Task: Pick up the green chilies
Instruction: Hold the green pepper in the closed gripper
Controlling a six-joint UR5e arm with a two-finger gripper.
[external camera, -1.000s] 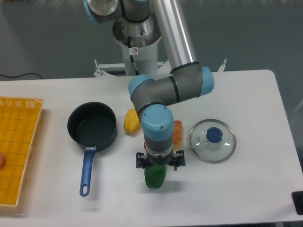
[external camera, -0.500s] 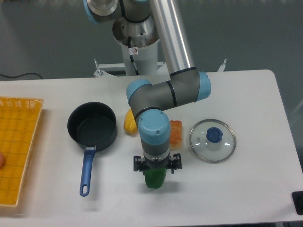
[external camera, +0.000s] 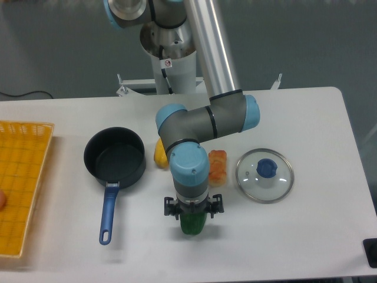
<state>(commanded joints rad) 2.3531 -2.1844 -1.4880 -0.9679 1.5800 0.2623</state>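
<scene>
The green chilies [external camera: 193,226] are a glossy green bell pepper standing on the white table near its front middle. My gripper [external camera: 193,216] points straight down right over the pepper and covers its top. The fingers show below the wrist. Only the lower part of the pepper shows below the gripper body. The pepper rests on the table.
A yellow pepper [external camera: 159,152] and an orange-brown object [external camera: 217,167] lie just behind the arm. A black pot [external camera: 115,156] with a blue handle [external camera: 108,212] stands to the left. A glass lid [external camera: 264,171] lies to the right. A yellow basket [external camera: 20,188] is at the far left.
My gripper has shifted a little left and toward the table's front, centring over the green pepper. The pepper has stayed in place.
</scene>
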